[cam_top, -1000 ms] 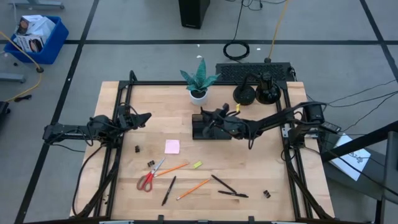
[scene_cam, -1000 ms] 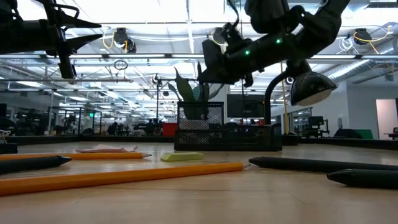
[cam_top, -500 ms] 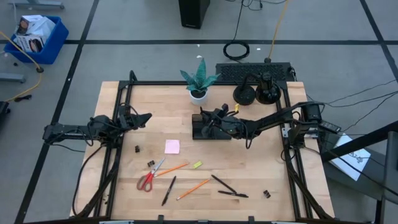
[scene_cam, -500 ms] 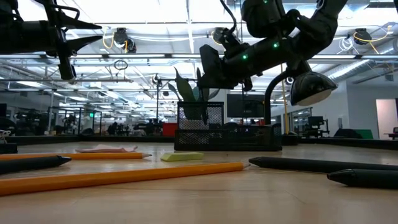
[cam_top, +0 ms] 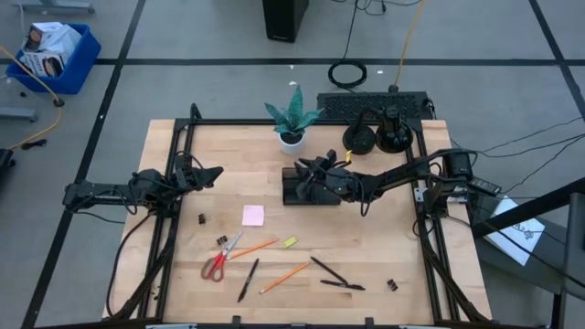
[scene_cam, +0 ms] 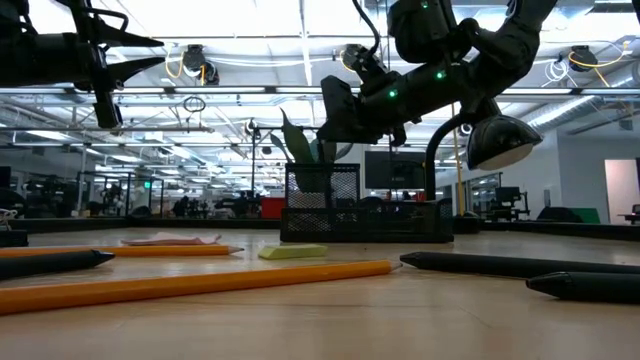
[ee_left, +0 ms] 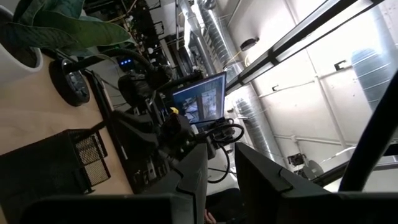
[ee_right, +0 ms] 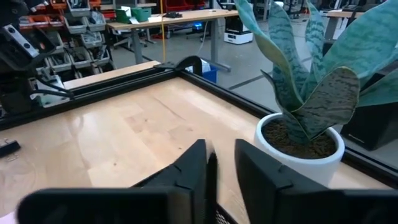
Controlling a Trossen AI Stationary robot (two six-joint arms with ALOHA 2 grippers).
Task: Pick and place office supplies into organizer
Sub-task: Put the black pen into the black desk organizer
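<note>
The black mesh organizer [cam_top: 297, 193] stands on the table's middle, and in the low view [scene_cam: 360, 215] its tall mesh cup is on its left side. My right gripper [cam_top: 309, 174] hovers level just above it, open; a thin dark thing [ee_right: 211, 171] shows in the gap between its fingers. On the near half of the table lie a pink sticky pad [cam_top: 253, 215], red scissors [cam_top: 219, 260], two orange pencils [cam_top: 251, 249], an eraser [cam_top: 290, 242], black pens [cam_top: 329, 270] and binder clips [cam_top: 202, 219]. My left gripper [cam_top: 212, 173] waits at the left, slightly open and empty. My right gripper has a thin dark thing [ee_right: 211, 171] standing in the gap, close against one finger [ee_right: 186, 174]. I cannot tell whether the fingers touch it, nor what it is. The fingers come level from the table's right, above the organizer's mesh.
A potted plant [cam_top: 292, 119] stands just beyond the organizer, close to my right gripper. A black desk lamp and a keyboard [cam_top: 375, 105] sit at the far right. A black frame [cam_top: 174, 210] borders the table.
My right gripper's fingers have parted a little over the organizer, and in the low view the gripper has edged slightly toward the mesh cup. The left arm has kept still.
</note>
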